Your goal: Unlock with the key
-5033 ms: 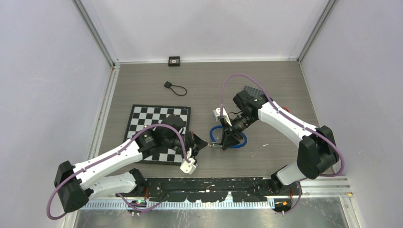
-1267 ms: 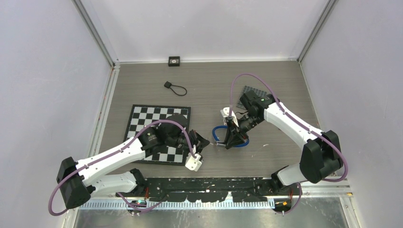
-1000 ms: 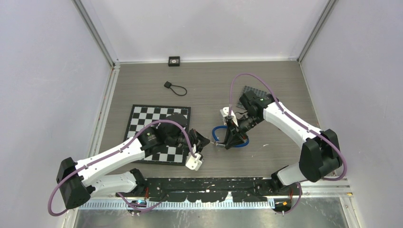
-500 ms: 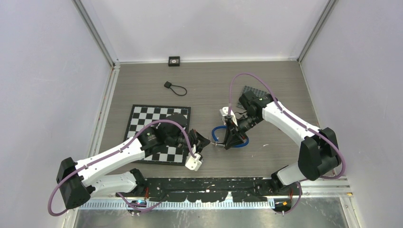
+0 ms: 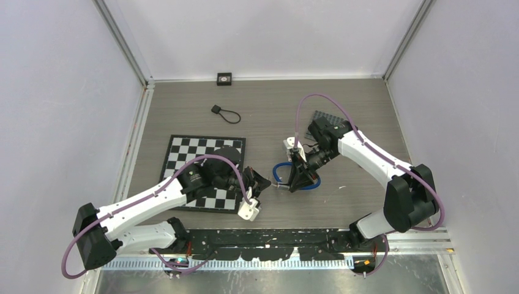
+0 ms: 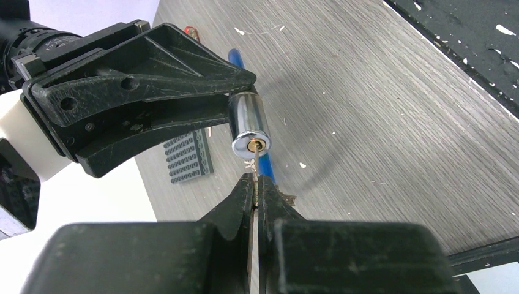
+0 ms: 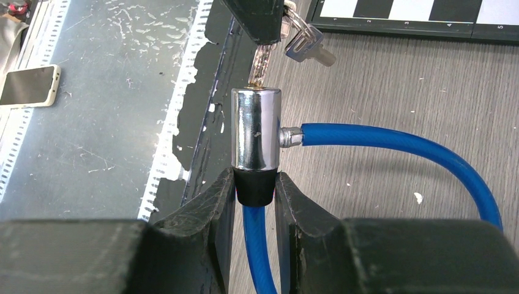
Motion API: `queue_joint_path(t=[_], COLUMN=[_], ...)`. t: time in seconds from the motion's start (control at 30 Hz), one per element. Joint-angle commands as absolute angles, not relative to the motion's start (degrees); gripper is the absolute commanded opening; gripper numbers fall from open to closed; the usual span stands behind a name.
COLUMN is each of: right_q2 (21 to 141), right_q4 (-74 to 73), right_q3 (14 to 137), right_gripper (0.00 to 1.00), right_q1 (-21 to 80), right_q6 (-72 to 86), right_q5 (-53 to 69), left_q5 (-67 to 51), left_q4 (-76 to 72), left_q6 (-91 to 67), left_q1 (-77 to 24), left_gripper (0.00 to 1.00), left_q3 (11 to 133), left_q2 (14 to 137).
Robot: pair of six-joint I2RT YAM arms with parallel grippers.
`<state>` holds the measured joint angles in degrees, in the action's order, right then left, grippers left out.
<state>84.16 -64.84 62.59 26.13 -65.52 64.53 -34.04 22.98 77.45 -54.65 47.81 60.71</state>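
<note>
Left end effector (image 6: 254, 184) pinches thin silver key (image 6: 253, 169), tip at keyhole (image 6: 257, 145) of chrome cylinder lock (image 6: 250, 122); keyhole seen left wrist only. Right end effector (image 7: 255, 184) clamps lock's black end; spare key (image 7: 304, 43) seen right wrist only.

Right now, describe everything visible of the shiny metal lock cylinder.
The shiny metal lock cylinder is a short, polished chrome barrel with a black collar at one end and a brass-ringed keyhole in the other. The blue plastic-coated cable enters through the collar and a side fitting. The right tool clamps the collar. The thin key, pinched in the left tool, meets the keyhole.
</note>
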Motion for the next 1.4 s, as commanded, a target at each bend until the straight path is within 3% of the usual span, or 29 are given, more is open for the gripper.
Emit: queue_joint_path(t=[0.0, 1.37], right_q2=[83.8, 86.0], right_q4=[-65.4, -65.5], right_q3=[64.9, 64.6], right_gripper=[0.0, 0.0], right_q1=[25.7, 25.0], right_q6=[-64.9, -64.7], right_q5=[68.3, 72.6], left_q5=[-35.0, -35.5], left_q4=[21.8, 17.0], left_q6=[78.9, 78.4], left_q1=[-54.8, -54.9], left_gripper=[0.0, 0.0], left_q3=[47.5, 45.4], left_q2=[59.1, 60.1])
